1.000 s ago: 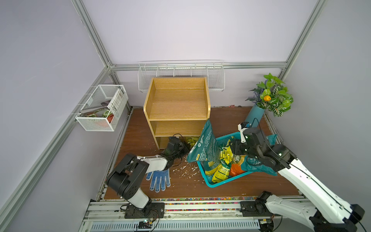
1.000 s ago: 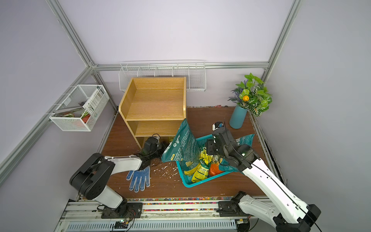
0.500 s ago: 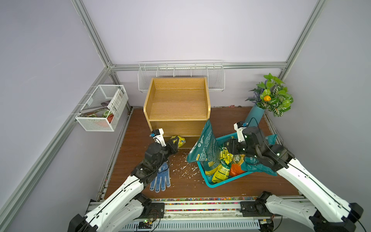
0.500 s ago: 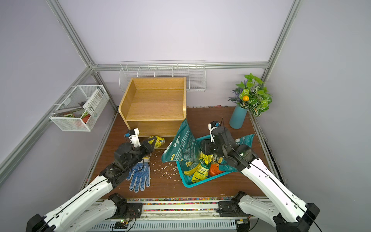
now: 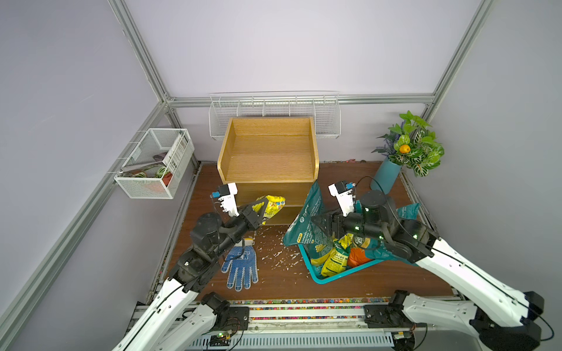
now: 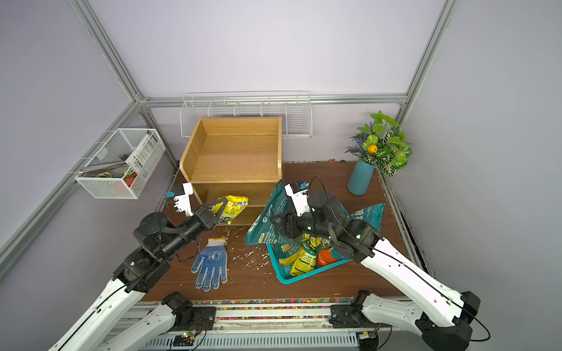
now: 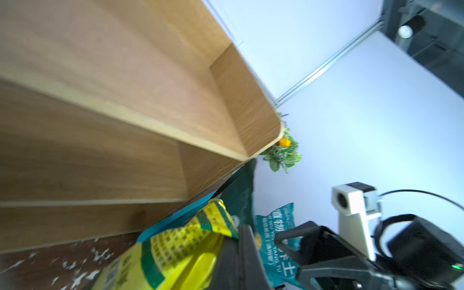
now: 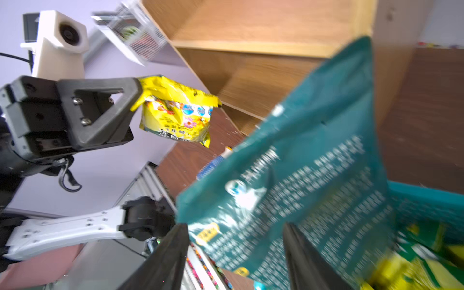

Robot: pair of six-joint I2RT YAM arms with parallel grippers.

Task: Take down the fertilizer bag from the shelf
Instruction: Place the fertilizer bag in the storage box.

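Observation:
The light-oak shelf (image 5: 269, 152) (image 6: 237, 152) stands against the back wall, its top tier bare. My left gripper (image 5: 262, 207) (image 6: 221, 207) is shut on one corner of the yellow fertilizer bag (image 5: 273, 206) (image 6: 235, 208). The bag hangs in the air in front of the shelf's lower tiers, above the floor. The right wrist view shows the fertilizer bag (image 8: 175, 110) dangling from those fingers (image 8: 130, 88). My right gripper (image 5: 317, 225) (image 8: 233, 231) is open, its fingers spread in the air in front of a tall teal bag (image 5: 313, 200) (image 8: 313, 150).
The teal bag stands in a teal basket (image 5: 328, 278) with several other packets. A blue dotted glove (image 5: 240, 267) and white crumbs (image 5: 279, 255) lie on the brown floor. A potted plant (image 5: 386, 176) stands at the back right, and a wire basket (image 5: 155, 164) hangs on the left wall.
My left arm rose from low at the shelf's bottom tier, drawing the yellow bag out and up. My right gripper's jaws spread wider beside the teal bag.

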